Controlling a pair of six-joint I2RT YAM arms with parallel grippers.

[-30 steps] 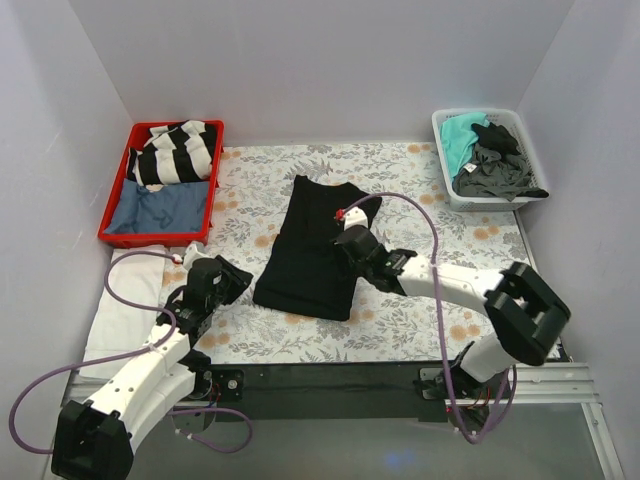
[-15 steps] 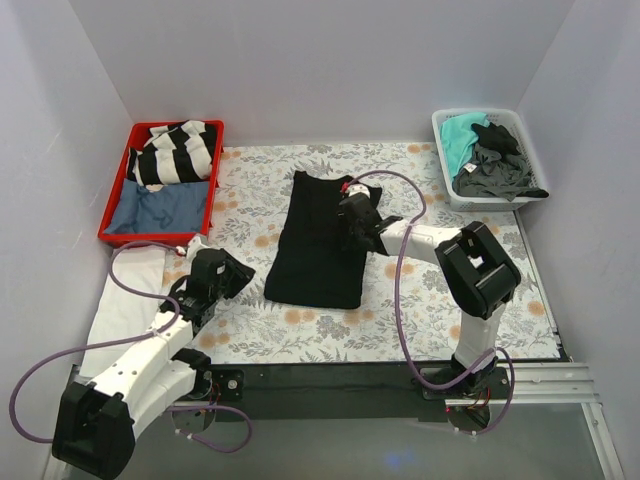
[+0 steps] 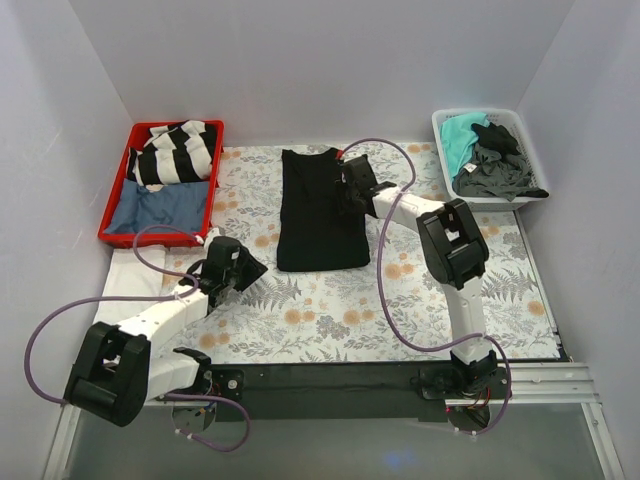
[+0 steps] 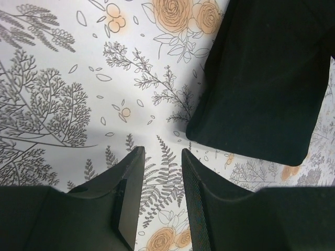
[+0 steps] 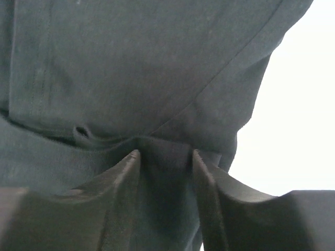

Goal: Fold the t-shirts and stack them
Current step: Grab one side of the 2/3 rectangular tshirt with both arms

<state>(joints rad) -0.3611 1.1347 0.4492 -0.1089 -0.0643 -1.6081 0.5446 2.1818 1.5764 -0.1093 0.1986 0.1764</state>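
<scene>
Our flowered table (image 3: pixel 400 290) and what it carries

We see a folded black shirt (image 3: pixel 318 210) lying flat toward the far middle, a red tray (image 3: pixel 150 238) at the far left corner and a white basket (image 3: pixel 490 203) at the far right. Along the near left edge lies a white cloth (image 3: pixel 125 290), perhaps a pad; we cannot tell from above.

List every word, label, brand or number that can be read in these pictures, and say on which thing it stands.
No text can be read in any view.
The black shirt is plain.
The red bin and the white basket bear no visible marking.
The tablecloth shows only flowers and leaves.
</scene>
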